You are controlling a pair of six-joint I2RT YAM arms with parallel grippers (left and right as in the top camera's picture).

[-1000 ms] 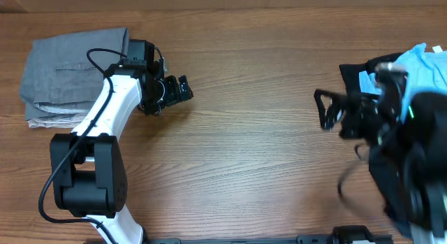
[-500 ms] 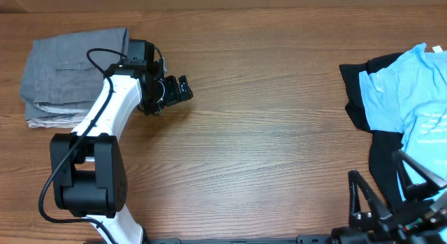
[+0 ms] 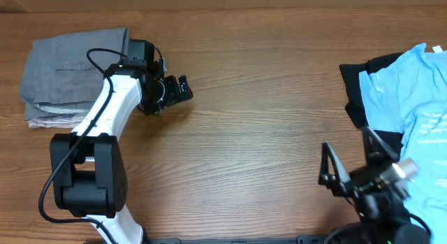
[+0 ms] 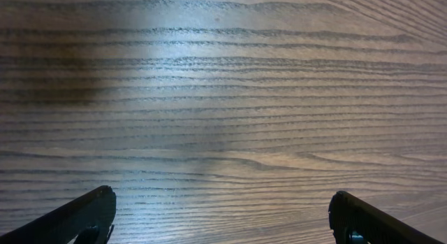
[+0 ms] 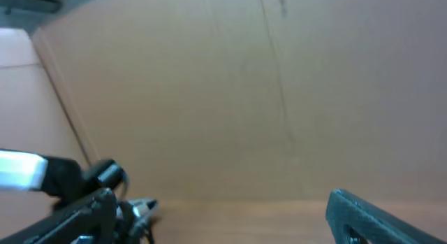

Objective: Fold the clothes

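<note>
The clothes lie in two places. Folded grey shorts [image 3: 66, 73] rest at the far left of the table. At the right edge a light-blue T-shirt [image 3: 412, 97] lies spread over a black garment [image 3: 357, 87]. My left gripper [image 3: 186, 90] hovers just right of the shorts, open, and in the left wrist view [image 4: 222, 205] only bare wood shows between its fingers [image 4: 84, 216]. My right gripper [image 3: 346, 147] stands open near the front right, beside the T-shirt's lower part, holding nothing. Its wrist view [image 5: 223, 205] looks level across the table.
The wooden table [image 3: 265, 111] stretches between the two piles. The left arm's base [image 3: 156, 240] stands at the front left. In the right wrist view a plain brown wall [image 5: 244, 83] fills the background, with the left arm [image 5: 84, 184] at the left.
My right arm left the clothing pile at the right, dropped toward the front edge, and now sits raised at the front right. The left arm and the shorts have not moved.
</note>
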